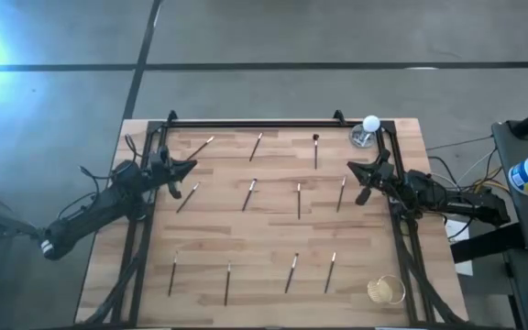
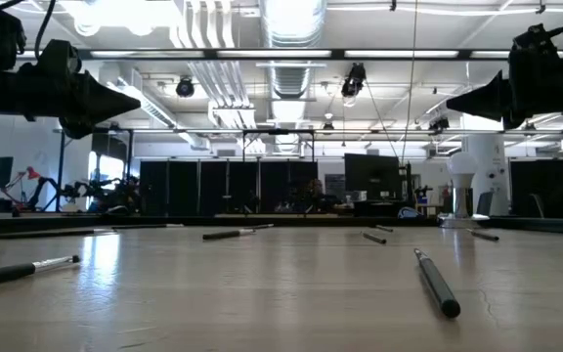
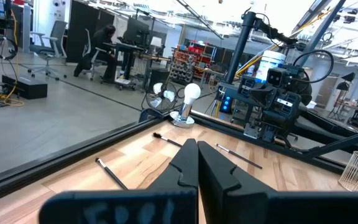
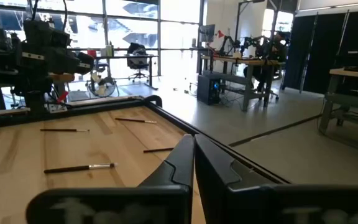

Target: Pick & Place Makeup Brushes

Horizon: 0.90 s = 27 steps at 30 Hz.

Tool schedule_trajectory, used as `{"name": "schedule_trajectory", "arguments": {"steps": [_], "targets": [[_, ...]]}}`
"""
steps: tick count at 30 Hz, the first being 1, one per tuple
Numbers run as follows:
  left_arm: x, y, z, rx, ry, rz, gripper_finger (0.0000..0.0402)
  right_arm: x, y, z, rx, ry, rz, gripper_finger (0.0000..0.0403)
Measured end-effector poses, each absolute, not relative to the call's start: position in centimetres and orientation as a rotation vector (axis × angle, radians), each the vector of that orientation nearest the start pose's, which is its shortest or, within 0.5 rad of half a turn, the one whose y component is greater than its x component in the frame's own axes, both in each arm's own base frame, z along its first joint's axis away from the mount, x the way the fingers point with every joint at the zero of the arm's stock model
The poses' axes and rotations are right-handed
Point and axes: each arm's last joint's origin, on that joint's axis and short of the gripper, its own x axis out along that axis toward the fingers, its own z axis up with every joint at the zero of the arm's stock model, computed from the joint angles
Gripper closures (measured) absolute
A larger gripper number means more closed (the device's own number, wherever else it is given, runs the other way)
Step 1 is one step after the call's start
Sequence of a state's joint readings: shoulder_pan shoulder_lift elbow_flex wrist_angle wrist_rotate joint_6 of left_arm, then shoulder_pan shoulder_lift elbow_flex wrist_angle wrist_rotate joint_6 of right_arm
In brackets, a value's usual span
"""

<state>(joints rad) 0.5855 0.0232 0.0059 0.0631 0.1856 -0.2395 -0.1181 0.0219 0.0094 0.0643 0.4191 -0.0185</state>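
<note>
Several makeup brushes lie flat and scattered on the wooden table: a far row with three brushes [image 1: 256, 147], a middle row with four brushes [image 1: 249, 193], and a near row with four brushes [image 1: 291, 272]. They are thin dark sticks with pale ends. My left gripper [image 1: 191, 168] [image 3: 197, 144] hovers shut at the table's left side, pointing right, near a brush [image 1: 188, 197]. My right gripper [image 1: 351, 168] [image 4: 194, 138] hovers shut at the right side, pointing left, beside a brush [image 1: 341, 193]. Neither touches a brush.
A glass holder with a white ball [image 1: 367, 131] stands at the far right corner. A wire cup [image 1: 385, 291] stands at the near right corner. A black frame [image 1: 255, 123] runs along the far edge and down both sides. Bare wood lies between the brush rows.
</note>
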Motion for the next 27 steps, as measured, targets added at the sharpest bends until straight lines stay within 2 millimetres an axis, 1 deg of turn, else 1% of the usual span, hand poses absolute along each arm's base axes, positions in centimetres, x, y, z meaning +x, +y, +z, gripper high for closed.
{"name": "schedule_trajectory", "arguments": {"steps": [21, 27], "targets": [[8.48, 4.98, 16.97, -0.219, -0.090, 0.393, 0.0402, 9.38, -2.30, 17.10, -0.010, -0.046, -0.538, 0.0394], [8.48, 4.98, 16.97, -0.219, -0.090, 0.393, 0.0402, 9.38, -2.30, 17.20, 0.089, -0.083, -0.534, 0.0394]]}}
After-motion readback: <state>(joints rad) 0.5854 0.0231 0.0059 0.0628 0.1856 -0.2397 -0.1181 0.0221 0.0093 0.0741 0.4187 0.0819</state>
